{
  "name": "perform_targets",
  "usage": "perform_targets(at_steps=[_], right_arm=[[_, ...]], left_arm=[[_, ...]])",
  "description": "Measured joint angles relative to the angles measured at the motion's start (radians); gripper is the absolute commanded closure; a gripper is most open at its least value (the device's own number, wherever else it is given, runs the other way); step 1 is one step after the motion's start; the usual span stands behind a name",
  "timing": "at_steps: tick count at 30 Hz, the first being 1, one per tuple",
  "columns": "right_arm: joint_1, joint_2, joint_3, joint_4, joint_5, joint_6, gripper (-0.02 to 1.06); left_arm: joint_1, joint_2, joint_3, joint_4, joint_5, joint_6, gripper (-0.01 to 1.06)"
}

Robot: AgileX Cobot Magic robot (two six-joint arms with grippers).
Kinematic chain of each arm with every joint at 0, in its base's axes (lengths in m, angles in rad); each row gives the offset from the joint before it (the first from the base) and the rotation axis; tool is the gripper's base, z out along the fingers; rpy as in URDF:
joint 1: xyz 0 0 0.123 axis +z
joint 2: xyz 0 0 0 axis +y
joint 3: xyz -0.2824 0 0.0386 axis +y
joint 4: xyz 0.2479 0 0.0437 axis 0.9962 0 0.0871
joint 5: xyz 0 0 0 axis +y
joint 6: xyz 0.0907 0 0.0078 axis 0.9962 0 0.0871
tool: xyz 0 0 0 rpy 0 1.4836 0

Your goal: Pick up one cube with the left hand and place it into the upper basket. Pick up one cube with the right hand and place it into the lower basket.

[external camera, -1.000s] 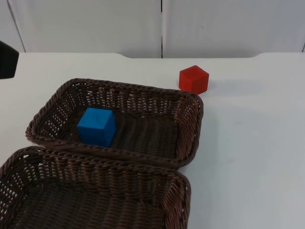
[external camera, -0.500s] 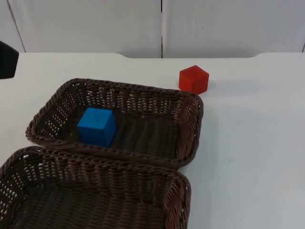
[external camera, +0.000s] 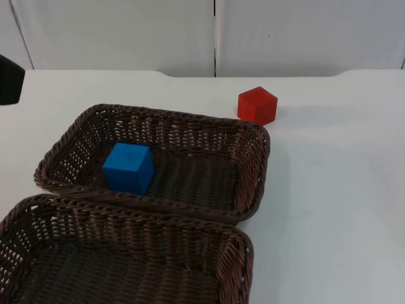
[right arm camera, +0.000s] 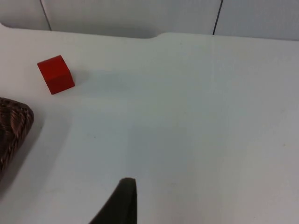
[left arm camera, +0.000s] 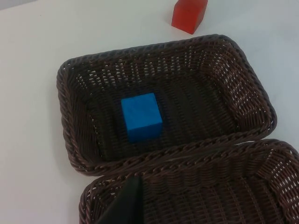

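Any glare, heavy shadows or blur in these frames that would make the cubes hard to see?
Top view: even light, the red cube throws a soft shadow on the table; the blue cube is clear against the dark upper basket. Left wrist view: both cubes sharp, no glare. Right wrist view: faint shadow beside the red cube.

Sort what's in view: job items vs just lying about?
Job items: blue cube inside upper basket; red cube on the table beside that basket; lower basket.
Lying about: nothing but white table and grey partition wall.
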Motion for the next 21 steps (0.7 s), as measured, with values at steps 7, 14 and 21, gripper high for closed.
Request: perform_targets(at_steps=[7, 14, 21], right_arm=[[0.000, 0.162, -0.062, 0.000, -0.011, -0.007, 0.00], [0.000, 0.271, -0.086, 0.000, -0.037, -0.018, 0.00], [0.000, 0.411, -0.086, 0.000, -0.100, -0.026, 0.00]], left_arm=[[0.000, 0.000, 0.000, 0.000, 0.001, 0.000, 0.00], [0.000, 0.000, 0.000, 0.000, 0.002, 0.000, 0.00], [0.000, 0.000, 0.000, 0.000, 0.002, 0.000, 0.00]])
